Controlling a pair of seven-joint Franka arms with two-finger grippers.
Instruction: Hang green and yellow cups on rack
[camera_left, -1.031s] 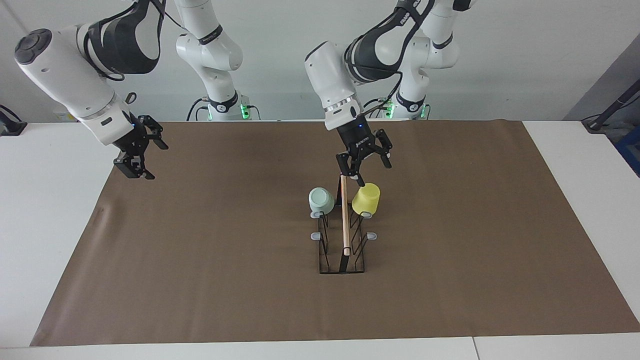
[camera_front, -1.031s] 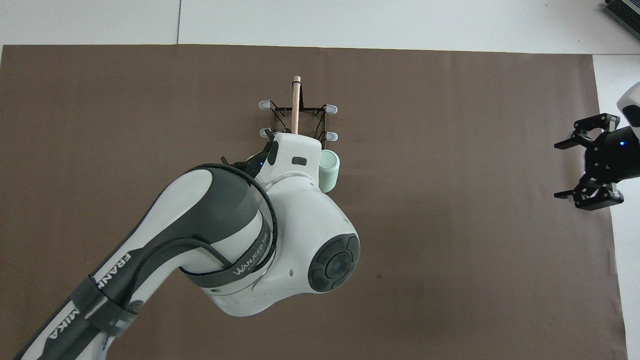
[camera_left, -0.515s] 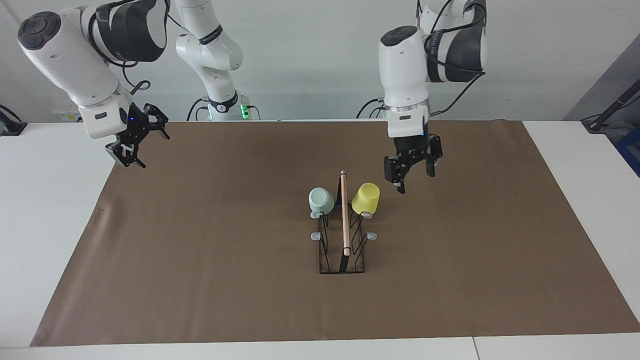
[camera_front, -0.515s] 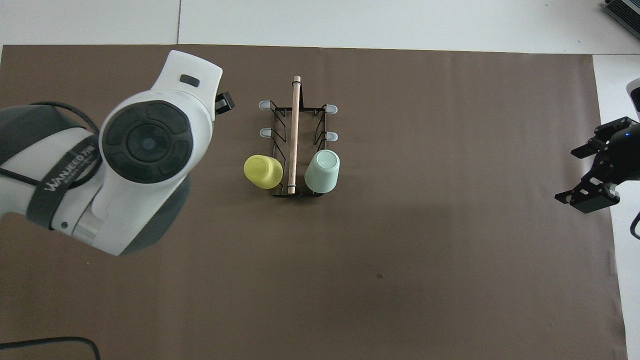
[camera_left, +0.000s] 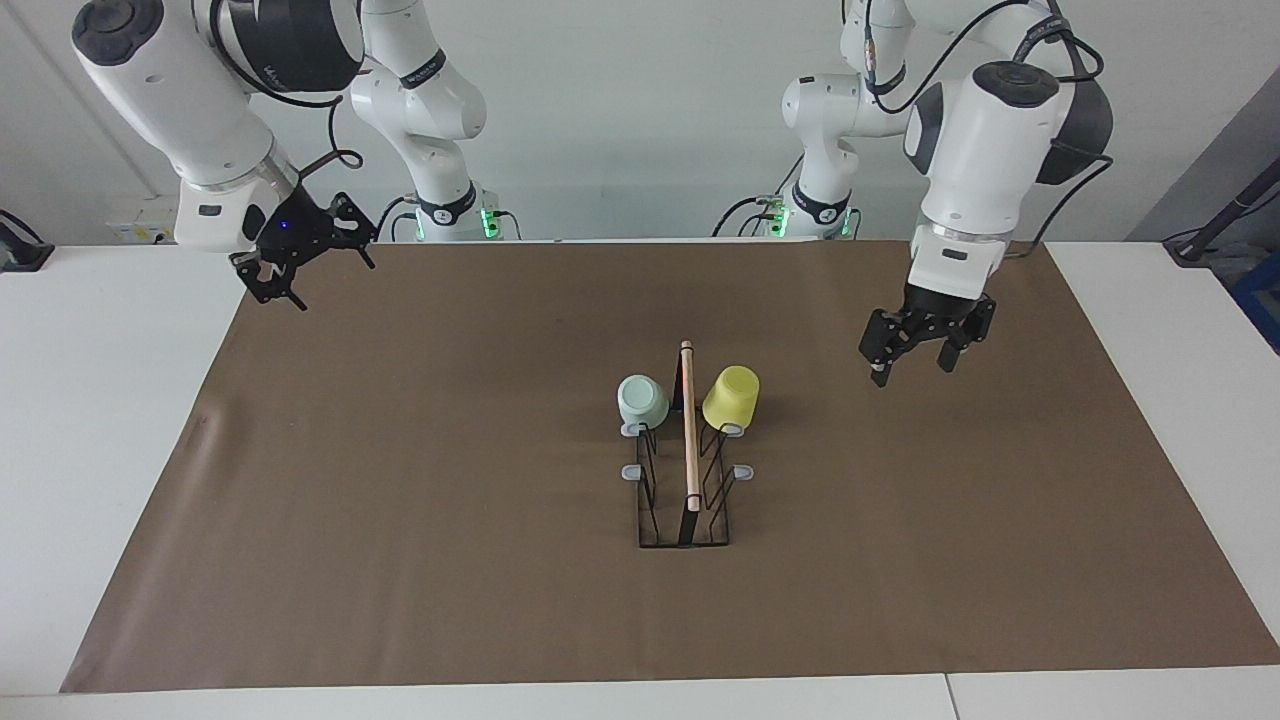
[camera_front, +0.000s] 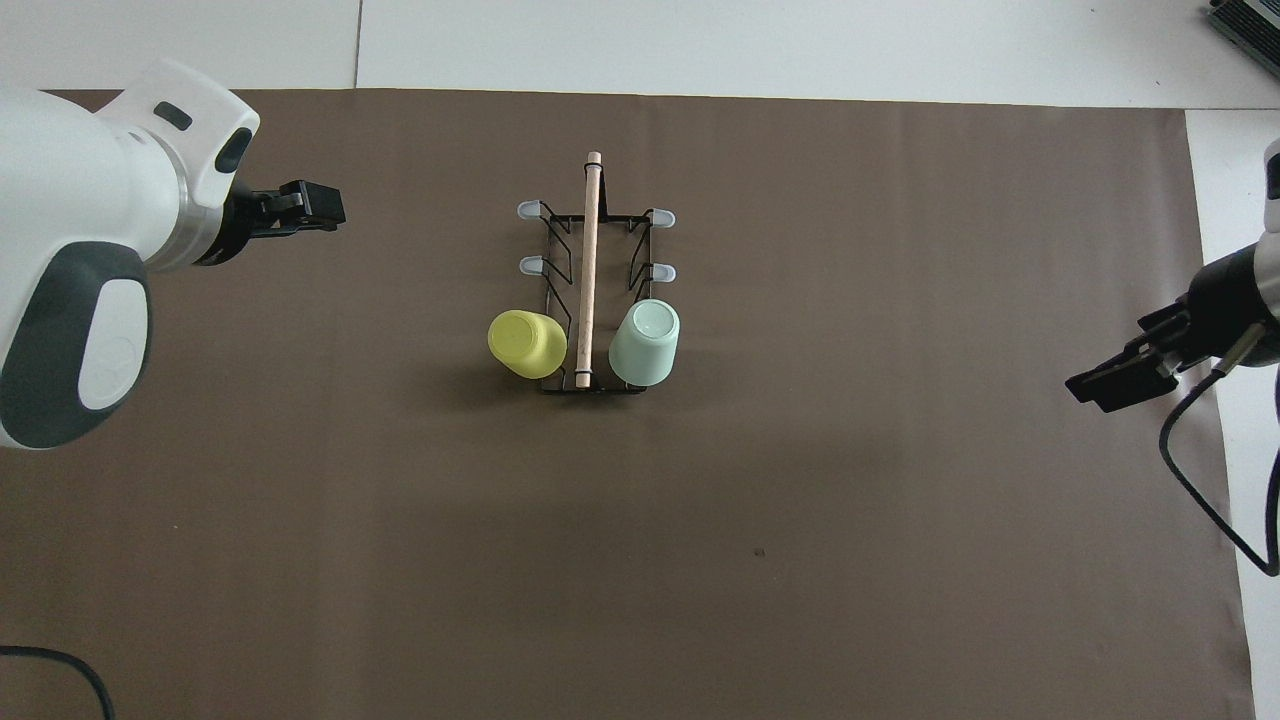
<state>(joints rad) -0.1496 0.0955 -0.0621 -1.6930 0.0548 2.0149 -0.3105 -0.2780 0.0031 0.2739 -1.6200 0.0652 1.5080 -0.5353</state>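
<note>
Both the green cup (camera_left: 642, 400) and yellow cup (camera_left: 731, 396) hang on the rack (camera_left: 686, 470) mid-table, so the empty, wide-open left gripper (camera_left: 915, 350) and right gripper (camera_left: 300, 262) should simply clear away without brushing them.

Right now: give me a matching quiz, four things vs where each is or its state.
1. yellow cup
2. green cup
3. left pincer
4. right pincer

a. open, over the mat's edge at the right arm's end
b. hung on the rack, left arm's side
c. open, over the mat, empty
d. hung on the rack, right arm's side

1-b, 2-d, 3-c, 4-a
</note>
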